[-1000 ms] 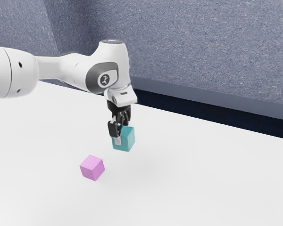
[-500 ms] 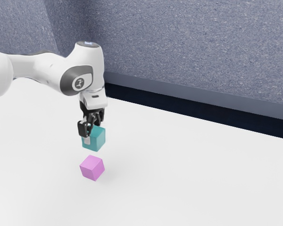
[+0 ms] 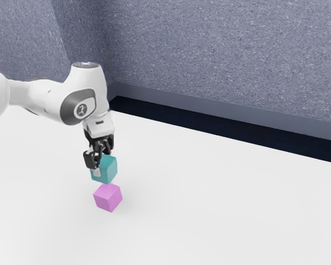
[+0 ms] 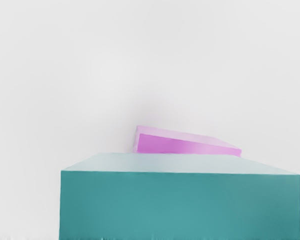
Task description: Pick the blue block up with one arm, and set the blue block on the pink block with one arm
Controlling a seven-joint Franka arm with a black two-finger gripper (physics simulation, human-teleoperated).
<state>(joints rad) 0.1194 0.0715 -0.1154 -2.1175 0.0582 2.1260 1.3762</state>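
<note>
The step in hand is the carry-over: the pick seems done and the placing is not yet done. The black two-finger gripper [image 3: 97, 164] on the white Franka arm [image 3: 44, 99] is closed on the small teal-blue cube block [image 3: 109, 165], with one finger on each of two opposite sides. The block hangs in the air, clear of the white table top [image 3: 226, 204].

The blue block is just above the small pink cube block [image 3: 108, 197], which rests on the table. In the exterior view it sits a bit toward the exterior view's left of the pink one, and I cannot tell if there is a gap between them or not. In the wrist view the blue block [image 4: 180, 205] is close under the hand and part of the pink block [image 4: 182, 144] shows beyond its far edge, so I judge the two are not fully lined up.

Next move, approx.: a small shift to centre over the pink block, then straight down w/ low speed, and release only when the faces meet. The blue block looks plain, smooth and matte, w/ sharp edges, slightly tilted in the grip
</note>
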